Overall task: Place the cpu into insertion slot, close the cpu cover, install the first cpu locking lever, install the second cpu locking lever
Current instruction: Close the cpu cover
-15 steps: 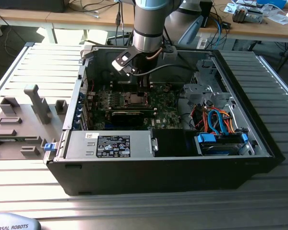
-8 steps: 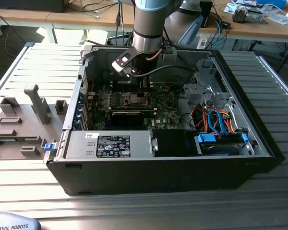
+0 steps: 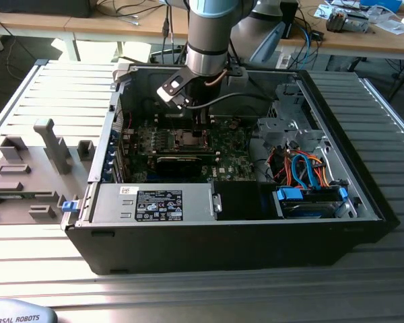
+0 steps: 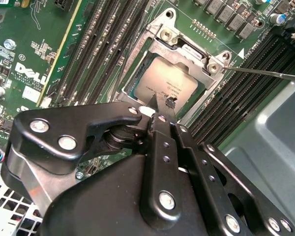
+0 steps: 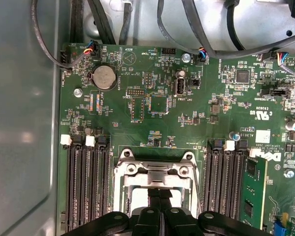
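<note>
The cpu [image 4: 162, 78], a dull silver square, lies flat in the socket on the green motherboard [image 4: 34, 44]. The cpu cover [image 4: 184, 46], a silver frame with a square opening, lies down around it; it also shows in the first wrist view [image 5: 152, 172]. My gripper [image 4: 162, 101] hangs just over the near edge of the cpu, its dark fingertips [image 4: 171, 102] drawn together with nothing between them. A thin metal locking lever [image 4: 265, 73] sticks out sideways from the socket corner. In the exterior view my gripper [image 3: 200, 128] reaches down into the open computer case over the socket [image 3: 190, 138].
Black memory slots [image 5: 86, 187] flank the socket on both sides, and one holds a green module [image 5: 250, 189]. Cables [image 5: 206, 34] run above the board. The case wall [image 5: 19, 123] stands close by. A drive cage with blue and orange cables [image 3: 310, 178] lies toward the exterior view's right.
</note>
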Available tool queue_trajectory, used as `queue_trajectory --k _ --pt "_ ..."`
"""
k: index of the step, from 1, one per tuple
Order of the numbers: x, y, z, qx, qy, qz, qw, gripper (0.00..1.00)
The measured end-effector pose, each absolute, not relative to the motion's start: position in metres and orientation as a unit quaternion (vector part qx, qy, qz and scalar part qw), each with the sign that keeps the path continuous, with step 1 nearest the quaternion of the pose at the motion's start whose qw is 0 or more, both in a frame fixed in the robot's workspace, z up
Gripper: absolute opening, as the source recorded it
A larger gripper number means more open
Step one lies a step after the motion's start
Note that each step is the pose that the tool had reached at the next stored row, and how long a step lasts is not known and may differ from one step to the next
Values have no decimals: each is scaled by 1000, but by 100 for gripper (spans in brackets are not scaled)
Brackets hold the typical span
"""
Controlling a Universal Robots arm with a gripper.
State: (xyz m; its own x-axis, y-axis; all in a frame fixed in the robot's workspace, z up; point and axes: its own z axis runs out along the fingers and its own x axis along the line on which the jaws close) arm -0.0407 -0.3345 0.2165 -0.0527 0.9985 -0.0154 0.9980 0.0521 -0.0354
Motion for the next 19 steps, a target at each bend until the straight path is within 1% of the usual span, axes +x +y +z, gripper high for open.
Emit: queue_trajectory --k 19 --pt "-67 -334 212 -688 -725 18 7 11"
